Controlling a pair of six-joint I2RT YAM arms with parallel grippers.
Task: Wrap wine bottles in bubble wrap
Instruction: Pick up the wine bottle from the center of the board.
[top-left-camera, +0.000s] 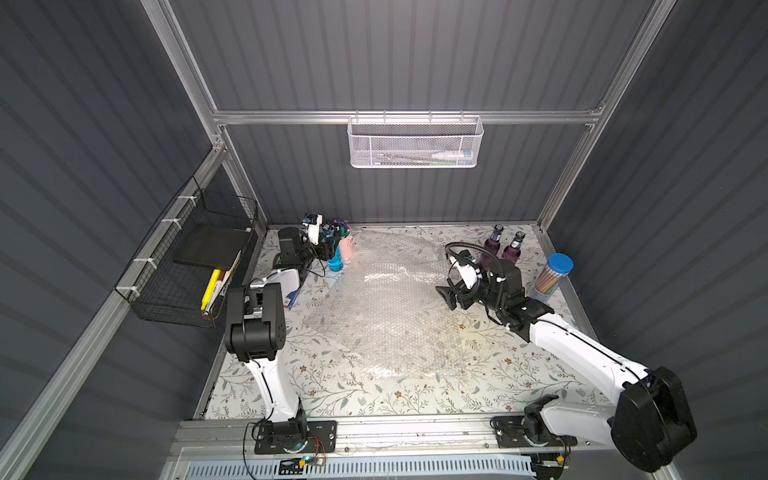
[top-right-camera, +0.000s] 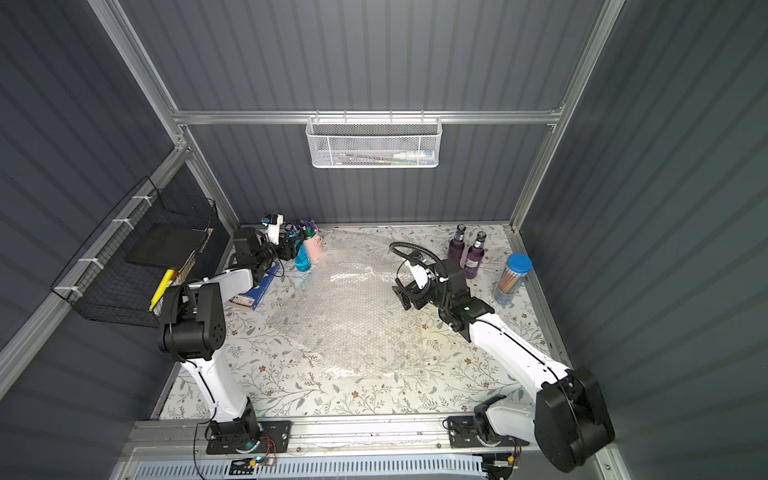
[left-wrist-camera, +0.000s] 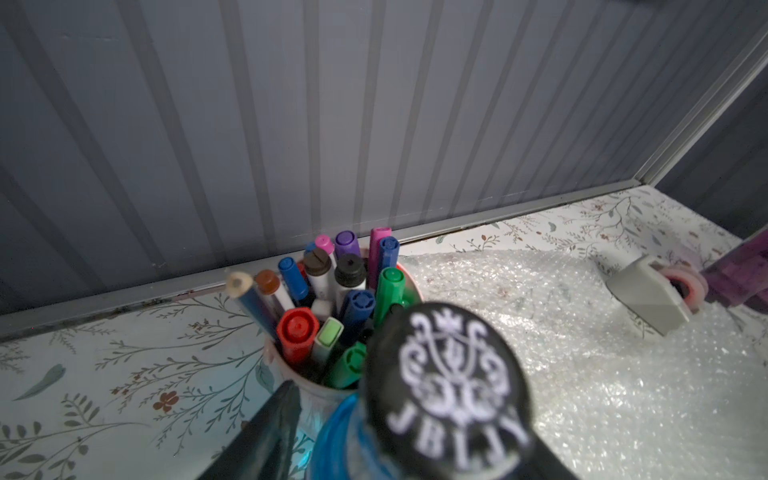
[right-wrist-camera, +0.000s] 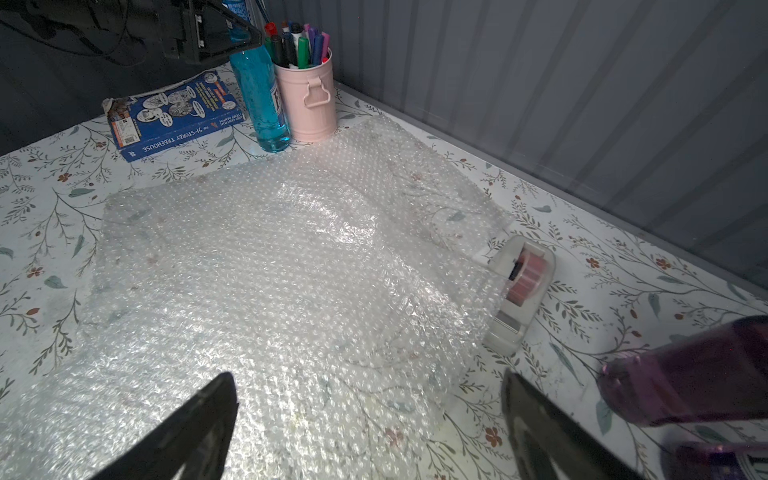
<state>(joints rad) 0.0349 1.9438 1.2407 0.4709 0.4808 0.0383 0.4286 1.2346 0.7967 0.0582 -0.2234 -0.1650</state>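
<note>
Left wrist view is showing left gripper astride the upright blue wine bottle, grip unclear; right gripper gaping, farther

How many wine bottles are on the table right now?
3. One blue bottle stands beside the pink cup in the far left corner. Two purple bottles stand together at the far right, near the pencil tube. None seems hidden.

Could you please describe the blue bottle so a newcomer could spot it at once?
On the floral table, find the pink cup of markers at the far corner on the left arm's side. The blue bottle stands beside it; the other two bottles are purple.
</note>
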